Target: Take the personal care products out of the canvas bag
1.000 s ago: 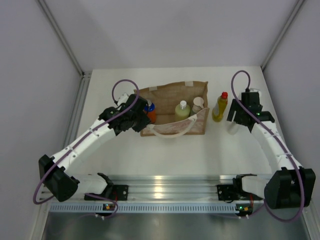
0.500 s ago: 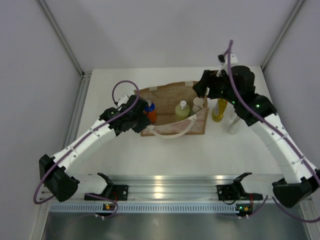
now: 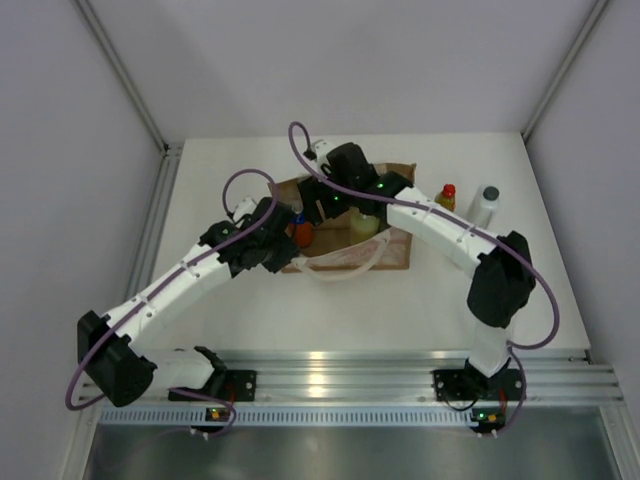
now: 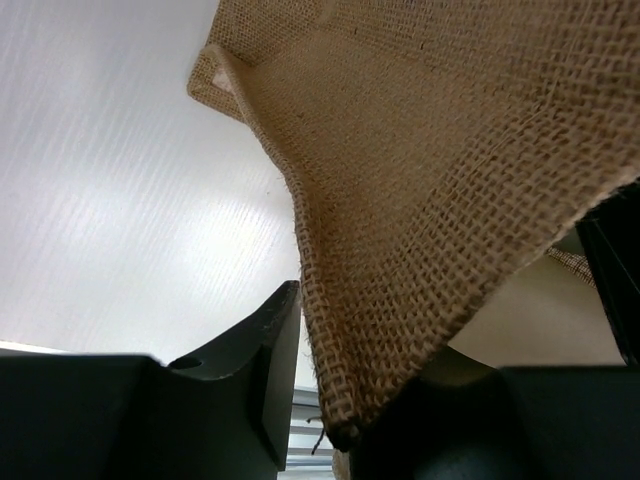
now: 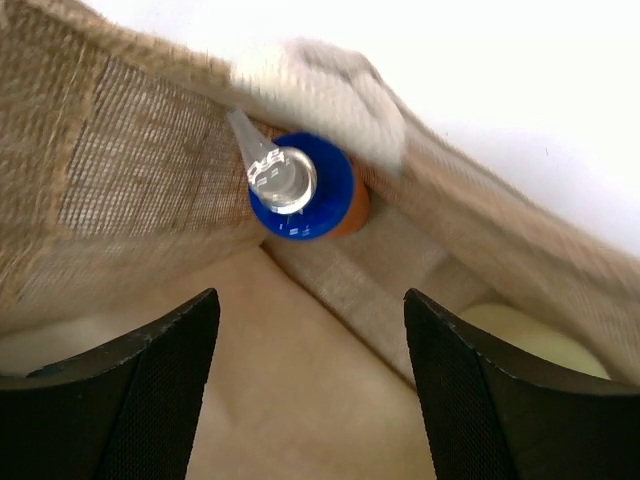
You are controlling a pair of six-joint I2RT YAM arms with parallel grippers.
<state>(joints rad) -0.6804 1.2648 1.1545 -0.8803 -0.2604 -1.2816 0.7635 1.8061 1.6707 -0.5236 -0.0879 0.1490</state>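
Between the arm bases and the canvas bag [image 3: 396, 252], a broad strip of bare table [image 3: 350, 315] is left open. The bag's left edge is pinched by the left gripper [image 4: 340, 425], its fingers closed on the woven fabric. Over the bag's open mouth the right gripper [image 5: 310, 400] is held with fingers spread apart. The orange bottle with blue top [image 5: 305, 190] is seen just beyond them, against the bag's wall. The pale green pump bottle [image 3: 362, 222] is seen inside, further right. Outside the bag, the yellow bottle with red cap [image 3: 445, 198] and the tall white bottle with grey cap [image 3: 486, 206] are stood apart near the table's right edge.
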